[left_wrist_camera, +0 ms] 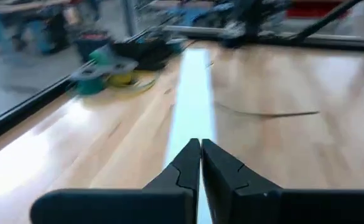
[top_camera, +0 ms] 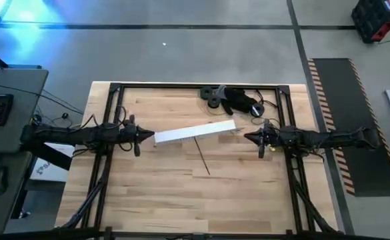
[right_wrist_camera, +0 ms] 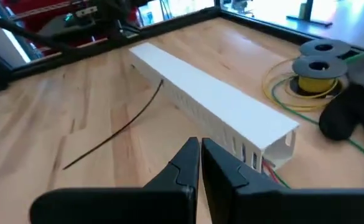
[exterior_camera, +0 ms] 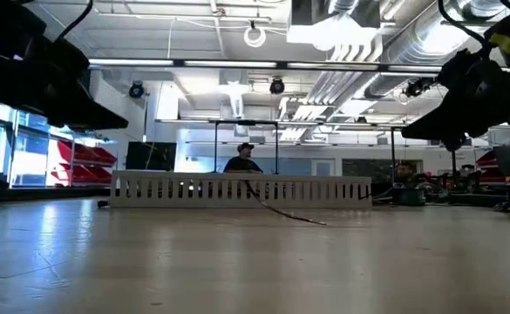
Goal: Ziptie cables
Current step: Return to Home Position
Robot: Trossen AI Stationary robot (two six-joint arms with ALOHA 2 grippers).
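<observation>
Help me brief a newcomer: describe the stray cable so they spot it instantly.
On the wooden table, a long white duct lies near the centre. From the duct's middle one thin dark cable trails onto bare wood, nearly straight, unlike the coiled yellow wire nearby.

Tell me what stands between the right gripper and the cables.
The closed white duct stands in the way: it covers the cables save one dark strand trailing onto the table and the red and green wire ends sticking out of the duct's right end. Nothing else lies between it and the shut right gripper.
</observation>
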